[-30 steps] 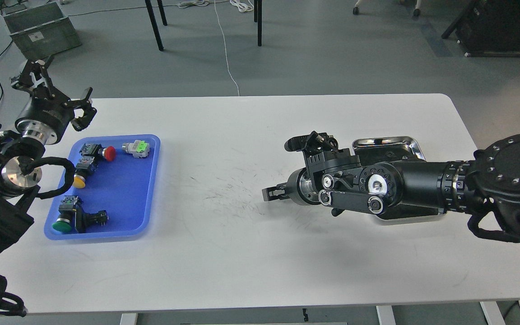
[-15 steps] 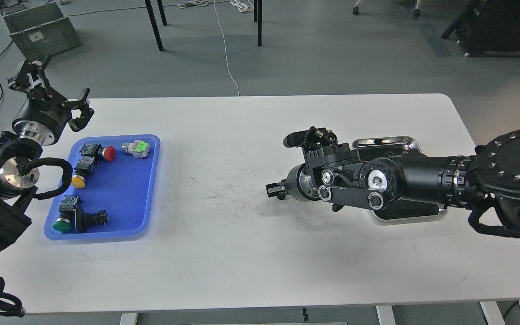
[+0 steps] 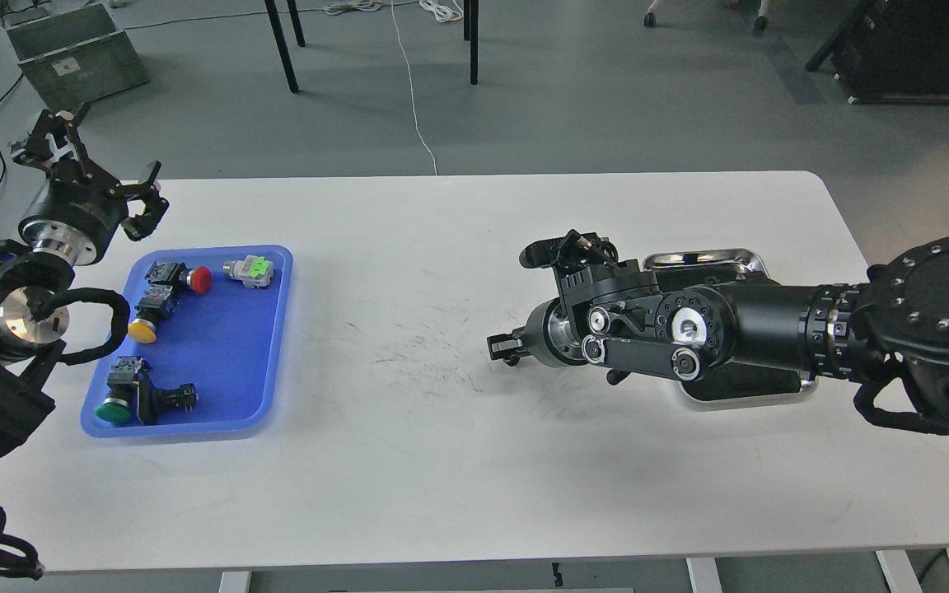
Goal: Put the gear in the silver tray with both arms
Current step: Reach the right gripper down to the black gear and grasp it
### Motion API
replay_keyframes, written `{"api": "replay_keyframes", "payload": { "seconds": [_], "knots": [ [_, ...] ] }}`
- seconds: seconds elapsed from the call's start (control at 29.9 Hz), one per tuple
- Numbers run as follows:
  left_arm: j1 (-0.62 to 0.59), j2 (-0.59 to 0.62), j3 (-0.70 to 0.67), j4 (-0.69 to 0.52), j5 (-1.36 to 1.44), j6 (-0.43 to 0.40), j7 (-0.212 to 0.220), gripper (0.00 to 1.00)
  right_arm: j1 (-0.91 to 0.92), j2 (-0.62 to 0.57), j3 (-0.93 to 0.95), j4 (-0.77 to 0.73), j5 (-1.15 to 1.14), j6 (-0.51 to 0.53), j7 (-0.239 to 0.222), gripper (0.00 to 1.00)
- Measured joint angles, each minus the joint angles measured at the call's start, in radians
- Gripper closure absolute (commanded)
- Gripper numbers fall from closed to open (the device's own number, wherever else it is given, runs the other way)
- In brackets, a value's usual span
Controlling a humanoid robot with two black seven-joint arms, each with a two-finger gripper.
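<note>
The silver tray [image 3: 705, 258] lies at the right of the table, mostly hidden under my right arm; only its far rim and a strip of the near rim show. The gear is not visible anywhere. My right gripper [image 3: 506, 346] points left, low over the table, left of the tray. It is dark and seen side-on, and its fingers cannot be told apart. My left gripper [image 3: 100, 165] is open and empty. It is held up beyond the far left corner of the blue tray [image 3: 273, 329].
The blue tray holds a red push-button [image 3: 201, 280], a yellow one [image 3: 142, 331], a green one [image 3: 114, 410], a grey connector with a green top [image 3: 249, 270] and a black part [image 3: 165, 399]. Scuff marks cover the table's middle [image 3: 425, 354].
My right arm has lifted slightly and drawn a little to the right. My left gripper has shifted slightly left and away, still open.
</note>
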Motion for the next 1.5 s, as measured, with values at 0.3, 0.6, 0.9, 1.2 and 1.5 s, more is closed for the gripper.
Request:
{"api": "replay_keyframes", "payload": {
  "seconds": [0.3,0.6,0.9,1.2,1.5],
  "knots": [
    [0.000,-0.002,0.000,-0.002,0.001,0.000,0.001,0.02,-0.013,0.000,0.011,0.009,0.015,-0.064,0.014,0.08],
    [-0.001,-0.006,0.000,-0.003,0.001,0.000,0.001,0.02,-0.009,0.000,0.023,0.026,0.029,-0.043,0.014,0.08],
    [-0.002,0.002,0.000,-0.004,0.001,0.001,0.001,0.02,0.002,0.000,0.018,0.029,0.020,0.026,0.004,0.18],
    [0.000,0.005,0.000,-0.004,0.001,0.001,0.001,0.02,0.002,0.000,0.016,0.026,0.013,0.041,0.004,0.56],
    [0.002,0.011,0.000,-0.004,0.001,0.000,0.001,0.02,0.010,0.000,0.007,0.023,-0.003,0.044,0.001,0.65]
  ]
}}
